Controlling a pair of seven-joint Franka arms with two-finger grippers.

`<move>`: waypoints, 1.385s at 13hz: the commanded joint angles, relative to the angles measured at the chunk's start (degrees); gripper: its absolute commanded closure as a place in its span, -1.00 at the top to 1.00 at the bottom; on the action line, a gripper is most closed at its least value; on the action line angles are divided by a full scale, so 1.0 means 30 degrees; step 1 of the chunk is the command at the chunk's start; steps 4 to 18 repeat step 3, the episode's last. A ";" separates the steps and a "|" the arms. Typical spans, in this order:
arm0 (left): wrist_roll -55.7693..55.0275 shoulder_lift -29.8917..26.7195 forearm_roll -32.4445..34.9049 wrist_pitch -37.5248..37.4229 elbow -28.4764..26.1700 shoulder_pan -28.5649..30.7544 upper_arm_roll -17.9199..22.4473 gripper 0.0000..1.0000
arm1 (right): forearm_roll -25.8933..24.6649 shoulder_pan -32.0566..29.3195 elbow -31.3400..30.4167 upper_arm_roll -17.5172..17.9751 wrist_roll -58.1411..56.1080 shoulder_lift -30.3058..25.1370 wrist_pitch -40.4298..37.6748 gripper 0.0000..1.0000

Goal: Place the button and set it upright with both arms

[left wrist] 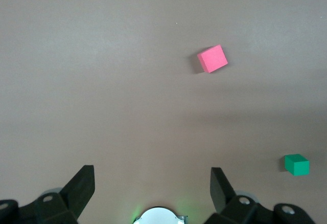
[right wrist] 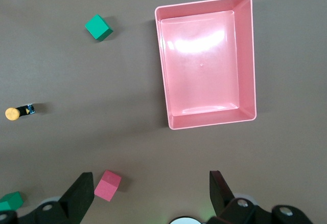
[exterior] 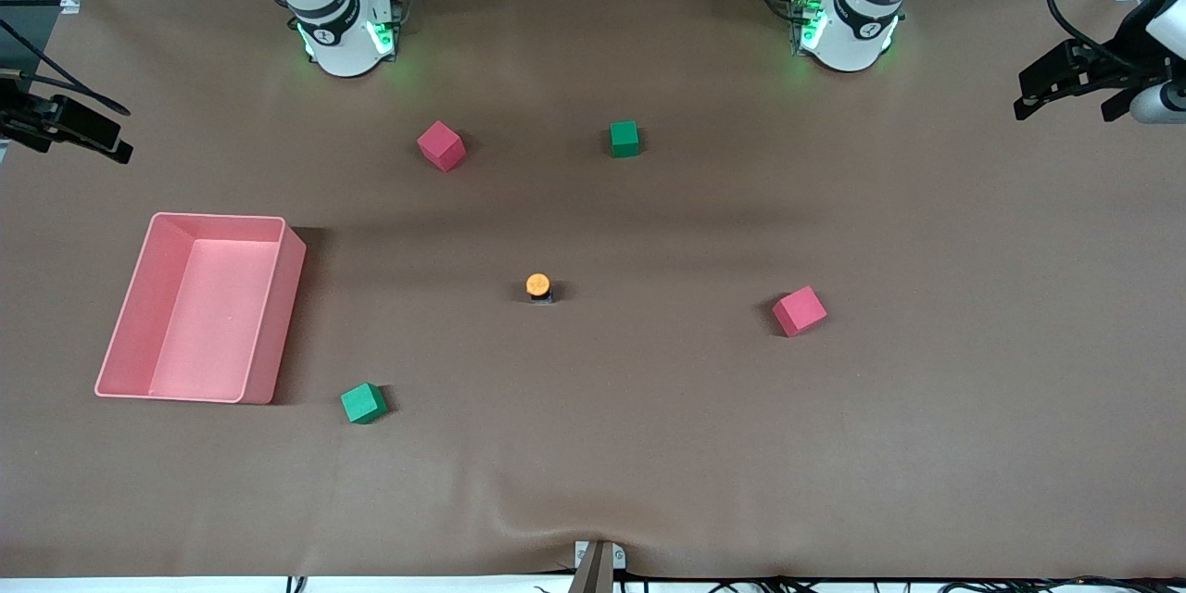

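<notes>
Overall, what we noted from each view:
Front view: we saw the whole table [exterior: 649, 482], with the button [exterior: 538, 285] near its middle, standing with its orange cap up on its black body and touching nothing else.
Right wrist view: we saw the button [right wrist: 18, 112] from the side, and only here did its black body show clearly beside the cap; a pink cube [right wrist: 108, 185] and two green cubes [right wrist: 98, 27] also lay in sight.
Left wrist view: we saw no button, only another pink cube [left wrist: 212, 59] and one of the same green cubes [left wrist: 297, 164] on bare table.
Pink bin: we found the bin [exterior: 269, 334] toward the right arm's end of the table, and the right wrist view looked straight into the bin [right wrist: 245, 55], where nothing lay.
Cubes: we counted two pink and two green in the front view, all outside the bin and well apart from the button.
Left gripper: we saw the left gripper [left wrist: 152, 185] up over the left arm's end of the table, fingers spread and holding nothing.
Right gripper: we saw the right gripper [right wrist: 151, 189] up over the right arm's end, near the bin, fingers likewise spread and bare.
</notes>
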 commanded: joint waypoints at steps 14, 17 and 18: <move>-0.0054 0.0010 0.0193 -0.0099 0.0336 -0.0088 -0.0088 1.00 | 0.0251 -0.0011 0.0241 -0.0060 -0.0207 0.0023 -0.0215 1.00; -0.0054 0.0010 0.0193 -0.0099 0.0336 -0.0088 -0.0088 1.00 | 0.0251 -0.0011 0.0241 -0.0060 -0.0207 0.0023 -0.0215 1.00; -0.0054 0.0010 0.0193 -0.0099 0.0336 -0.0088 -0.0088 1.00 | 0.0251 -0.0011 0.0241 -0.0060 -0.0207 0.0023 -0.0215 1.00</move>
